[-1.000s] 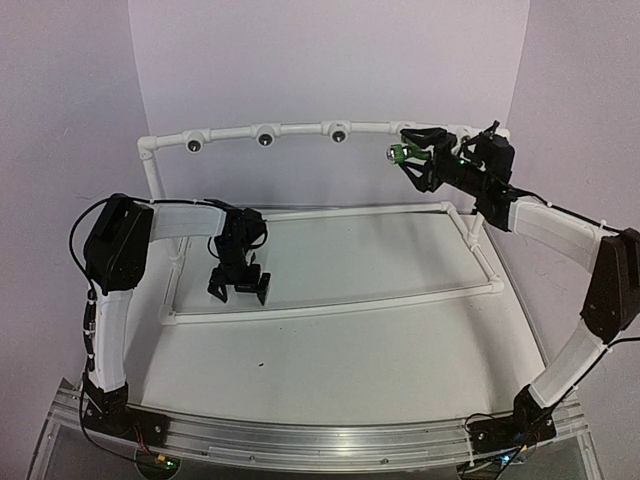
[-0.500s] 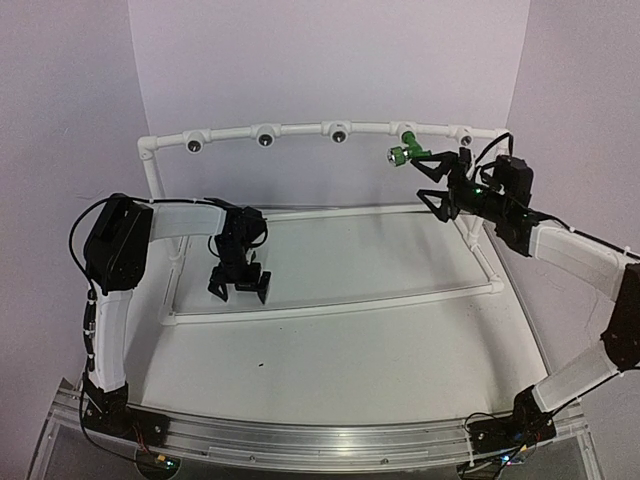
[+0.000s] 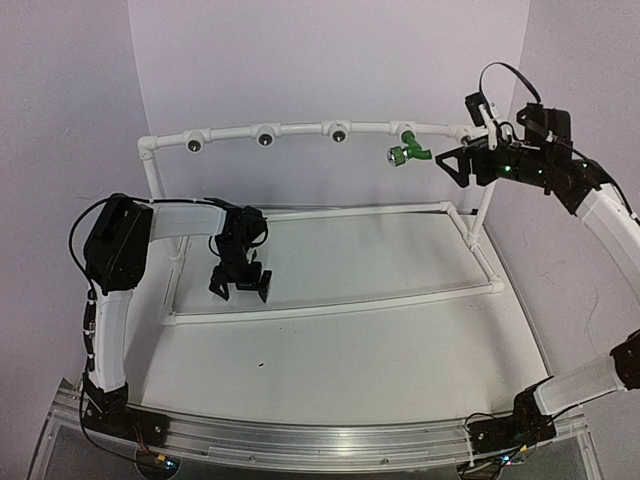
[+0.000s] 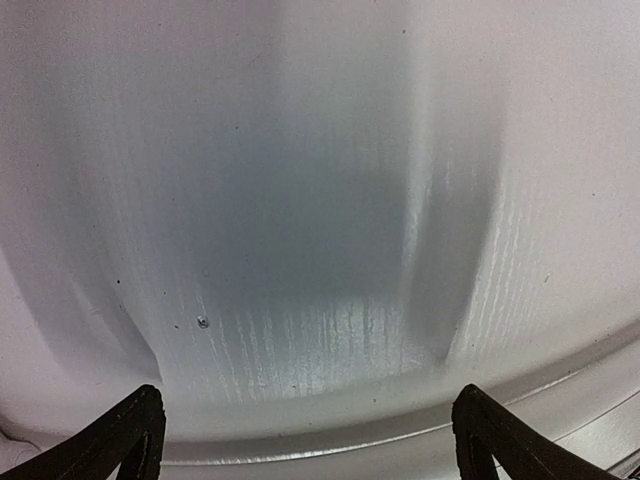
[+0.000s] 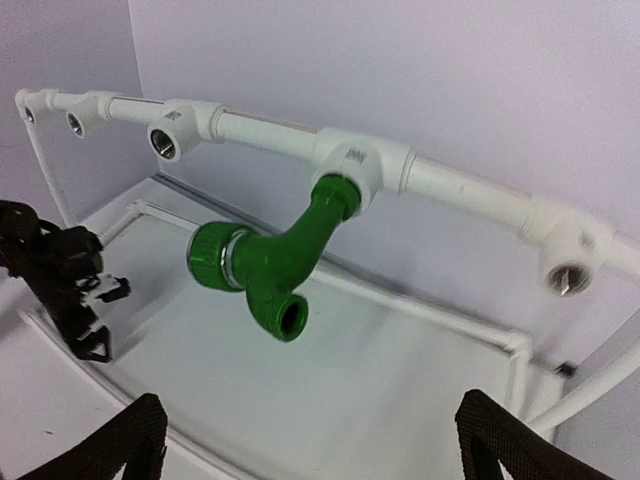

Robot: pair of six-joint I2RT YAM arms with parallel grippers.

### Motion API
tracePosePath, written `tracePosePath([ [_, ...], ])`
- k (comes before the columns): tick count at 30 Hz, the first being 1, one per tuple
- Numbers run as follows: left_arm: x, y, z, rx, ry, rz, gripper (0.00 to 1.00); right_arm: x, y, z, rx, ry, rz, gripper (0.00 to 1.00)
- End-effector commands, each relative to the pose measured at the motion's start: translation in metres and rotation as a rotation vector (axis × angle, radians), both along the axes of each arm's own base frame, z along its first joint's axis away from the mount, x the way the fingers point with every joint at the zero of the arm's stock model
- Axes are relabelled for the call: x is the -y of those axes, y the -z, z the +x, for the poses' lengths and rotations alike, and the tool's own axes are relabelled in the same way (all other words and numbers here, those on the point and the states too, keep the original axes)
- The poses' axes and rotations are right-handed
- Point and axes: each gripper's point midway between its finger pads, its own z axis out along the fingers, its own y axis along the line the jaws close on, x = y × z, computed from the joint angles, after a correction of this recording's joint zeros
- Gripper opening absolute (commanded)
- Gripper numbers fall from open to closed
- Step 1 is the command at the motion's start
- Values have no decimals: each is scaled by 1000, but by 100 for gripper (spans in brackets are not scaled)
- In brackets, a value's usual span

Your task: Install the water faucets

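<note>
The bright-green water faucet (image 3: 403,153) hangs from a white tee on the raised back pipe (image 3: 300,130), with its silver ribbed end pointing left. In the right wrist view the faucet (image 5: 270,262) is seated in the tee (image 5: 355,165) and nothing holds it. My right gripper (image 3: 455,162) hovers open just right of the faucet, apart from it. Its fingertips (image 5: 140,435) show at the bottom of that view, the gripper (image 5: 315,445) empty. My left gripper (image 3: 238,285) hangs open and empty over the white table; its view (image 4: 310,445) shows bare surface and a white pipe along the bottom.
Empty tee fittings with dark holes sit along the pipe at the left (image 3: 193,145), the middle (image 3: 266,138) and beside the faucet (image 3: 340,133), and one on the right (image 5: 565,275). A low white pipe frame (image 3: 330,306) lies on the table. Purple walls close in behind and to the right.
My right gripper has let go of the faucet and pulled back to the right and upward. The faucet stays on the pipe. The left arm has not moved.
</note>
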Motion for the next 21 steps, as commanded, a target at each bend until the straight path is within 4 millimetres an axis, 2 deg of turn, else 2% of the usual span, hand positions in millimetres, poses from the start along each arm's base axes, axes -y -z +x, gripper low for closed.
tracePosePath([
  [1,6,-20,8,52,3,-44,100,-2,-13,-9,204,-18,-500,98],
  [3,7,-20,8,51,4,-47,100,-12,-13,-12,279,-40,-668,98],
  [6,6,-20,8,54,3,-47,100,-24,-16,-9,350,-49,-811,98],
  [12,6,-23,9,64,-12,-52,100,-41,-11,15,438,6,-1076,98],
  [16,6,-24,8,67,-25,-55,100,-52,-10,28,511,52,-1145,98],
  [21,5,-24,7,67,-33,-55,100,-57,2,47,561,121,-1194,98],
])
